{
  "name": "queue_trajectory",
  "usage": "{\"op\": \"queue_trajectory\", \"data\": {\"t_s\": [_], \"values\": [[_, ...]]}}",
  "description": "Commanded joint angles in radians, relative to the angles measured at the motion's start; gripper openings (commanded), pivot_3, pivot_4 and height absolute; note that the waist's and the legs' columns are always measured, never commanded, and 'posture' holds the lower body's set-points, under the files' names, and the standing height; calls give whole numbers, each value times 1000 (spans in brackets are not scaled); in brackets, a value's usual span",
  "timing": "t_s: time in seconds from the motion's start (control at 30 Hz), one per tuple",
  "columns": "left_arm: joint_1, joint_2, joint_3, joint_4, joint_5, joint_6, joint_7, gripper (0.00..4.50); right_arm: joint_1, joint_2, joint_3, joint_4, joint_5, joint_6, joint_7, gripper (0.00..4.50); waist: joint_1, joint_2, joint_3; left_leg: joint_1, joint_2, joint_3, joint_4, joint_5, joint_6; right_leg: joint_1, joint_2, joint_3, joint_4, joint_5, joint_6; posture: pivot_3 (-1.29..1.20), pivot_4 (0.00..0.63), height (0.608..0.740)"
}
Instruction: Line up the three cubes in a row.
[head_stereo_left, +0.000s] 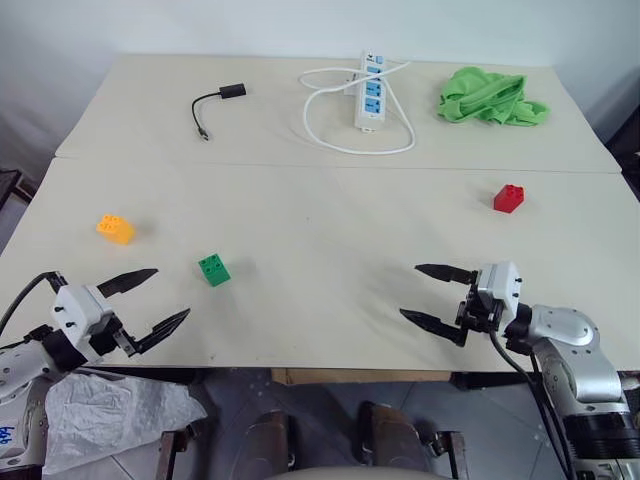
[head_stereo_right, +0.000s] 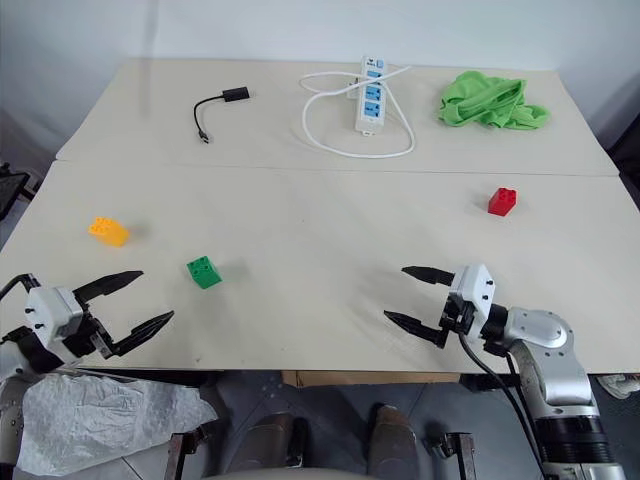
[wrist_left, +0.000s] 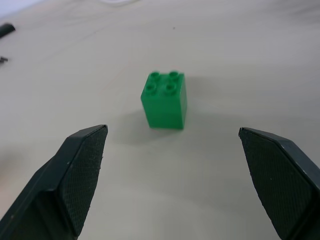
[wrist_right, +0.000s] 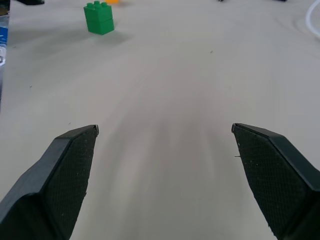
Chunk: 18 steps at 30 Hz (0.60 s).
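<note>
Three cubes are seen scattered on the desk (head_stereo_left: 330, 210), none in line yet. The orange-yellow cube (head_stereo_left: 115, 228) sits near the left edge, the green cube (head_stereo_left: 213, 269) a little inward and nearer the front, and the red cube (head_stereo_left: 508, 198) well apart on the right side.

The left tool (head_stereo_left: 150, 304) is held low near the front edge with fingers wide apart, empty, aimed at the green cube, which is centred between its fingers in the left wrist view. The right tool (head_stereo_left: 437, 297) is likewise spread and empty, with bare desk ahead of it.

The step in hand is judged to be a first pick of the green cube. A straight advance is advised, fingers squared to the flat sides, so the cube is not nudged askew.

Room: the middle of the desk is open, suited to a row. The cable (head_stereo_left: 208, 112), power strip (head_stereo_left: 370, 92) and green cloth (head_stereo_left: 490, 98) lie far back, out of the way. The orange-yellow cube's closeness to the left edge is noted as a risk if pushed.
</note>
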Motion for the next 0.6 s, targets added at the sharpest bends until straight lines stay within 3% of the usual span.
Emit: {"op": "queue_trajectory", "data": {"t_s": [0.03,0.17,0.3,0.47,0.6], "values": [[13,17,33,28,11,-38,-8,4480,-9,1,-14,-45,9,-5,-15,4500,0,0,0,0,0,0,0,0,0,0,0,0,0,0,0,0,150,740],[-5,39,51,-2,-82,90,-16,4480,2,4,-39,-55,10,-4,-59,4500,4,0,0,0,4,1,0,0,0,0,0,0,0,0,0,0,150,740],[-79,78,59,-146,-234,260,-7,4480,37,31,-150,-66,33,12,-206,4500,12,0,0,-1,4,0,0,0,0,-1,0,0,0,0,0,0,150,740],[-259,73,-136,-305,-277,410,5,4480,96,73,-350,-19,11,-28,-417,4500,28,1,0,-1,3,1,1,0,0,0,0,2,1,0,0,0,150,740],[-375,23,-307,-263,-173,410,-3,4480,135,100,-389,24,-61,-22,-548,4500,23,2,0,0,0,4,1,0,-1,-1,3,2,0,0,0,0,150,740]]}}
